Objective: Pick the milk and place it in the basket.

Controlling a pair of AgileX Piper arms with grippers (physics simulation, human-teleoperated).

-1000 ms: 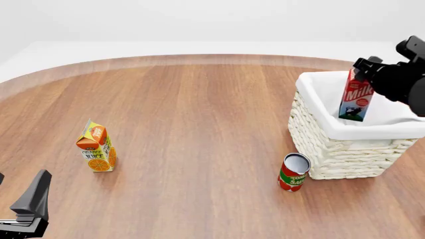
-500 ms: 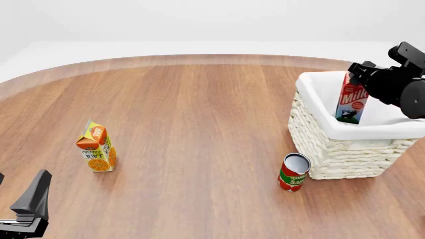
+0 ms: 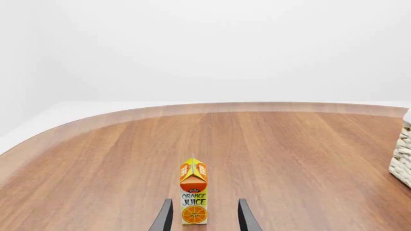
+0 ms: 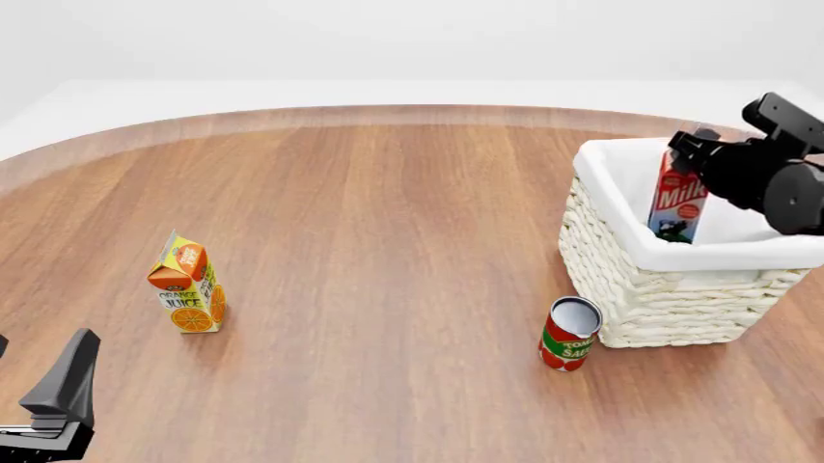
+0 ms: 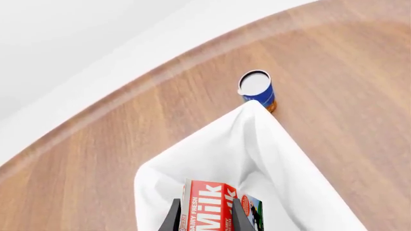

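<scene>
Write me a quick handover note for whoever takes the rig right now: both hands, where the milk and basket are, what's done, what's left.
Right hand: shut on the milk, holding it upright, partly lowered inside the basket.
Left hand: open, idle at the near left, pointed at the juice carton.
Tomato sauce can stands just in front of the basket.
Done: milk picked and carried into the basket.
Left: probably lower a little, release, withdraw the right arm.

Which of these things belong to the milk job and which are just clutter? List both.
Job: the milk, clamped in the right gripper; the basket.

Clutter: the orange juice carton; the tomato sauce can.
</scene>
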